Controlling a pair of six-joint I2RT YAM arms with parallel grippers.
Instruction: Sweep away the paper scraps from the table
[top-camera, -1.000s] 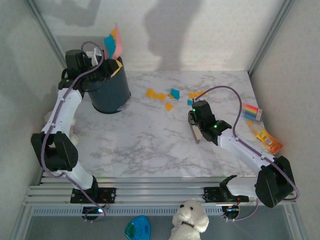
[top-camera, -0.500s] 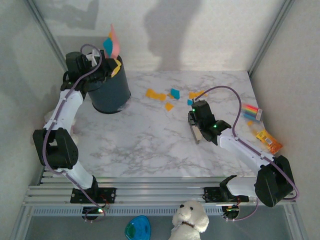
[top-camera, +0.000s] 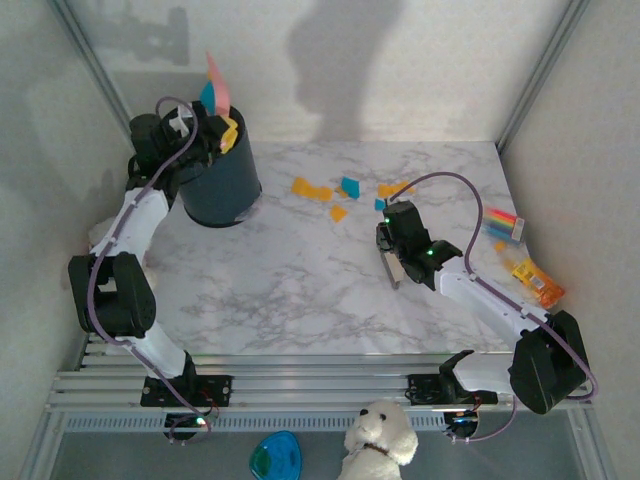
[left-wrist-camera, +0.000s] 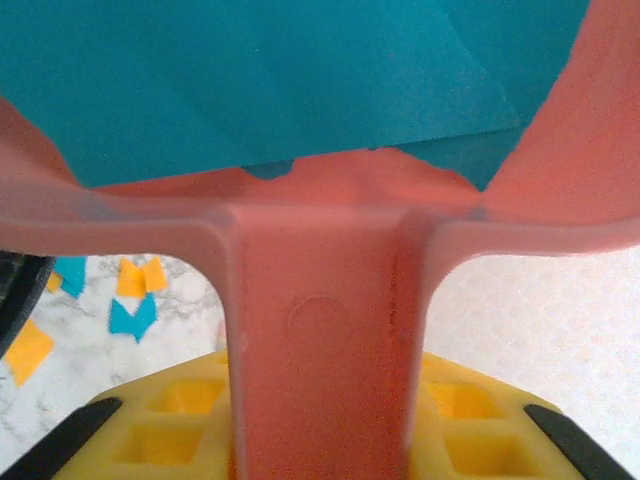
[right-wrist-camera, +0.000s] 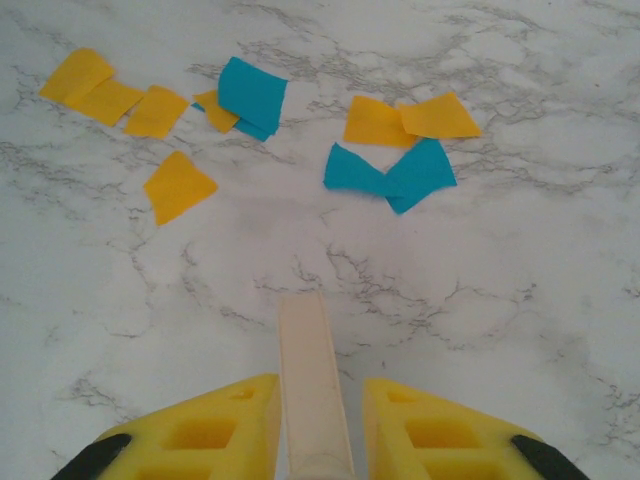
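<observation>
Left claw (left-wrist-camera: 320, 440), dustpan (left-wrist-camera: 320, 300) tipped steeper over bin (top-camera: 215, 190); right claw (right-wrist-camera: 315, 440), handle (right-wrist-camera: 312, 380) unmoved

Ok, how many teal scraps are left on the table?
3 teal scraps: one overlapping an orange scrap at the left, and two touching each other, and, to its right. Another may hide under the first.

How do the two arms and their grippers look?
The left arm and right arm have white links, black joints and a purple cable each; a green light glows on the right one. The left gripper and right gripper have yellow fingers with square recesses and black outer edges.
</observation>
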